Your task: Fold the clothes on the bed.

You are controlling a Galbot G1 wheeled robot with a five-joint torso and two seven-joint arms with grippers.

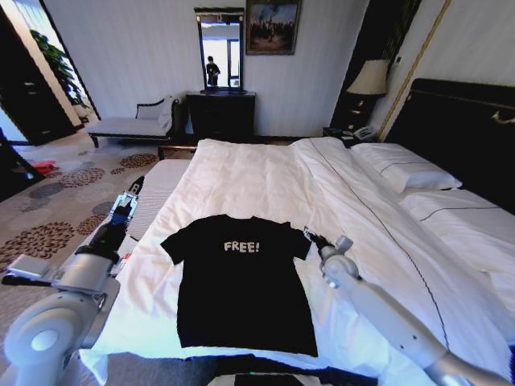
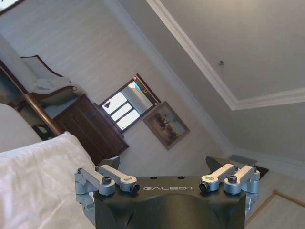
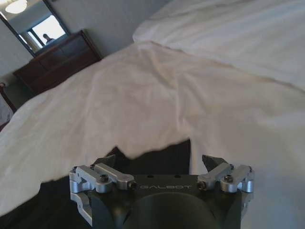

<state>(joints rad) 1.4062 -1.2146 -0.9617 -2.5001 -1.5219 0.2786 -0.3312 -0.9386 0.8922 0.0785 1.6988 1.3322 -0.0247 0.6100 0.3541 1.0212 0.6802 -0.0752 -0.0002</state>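
The black T-shirt [image 1: 241, 281] is laid flat, lettering up, on the near part of the bed [image 1: 265, 181]. The right gripper [image 1: 315, 239] is placed at the shirt's right sleeve with fingers apart; the left gripper [image 1: 129, 196] is held off the bed's left edge, fingers spread, touching nothing

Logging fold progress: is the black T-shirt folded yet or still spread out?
Spread out. The T-shirt lies flat on the bed, both sleeves out to the sides, FREE! lettering facing up, no fold visible.
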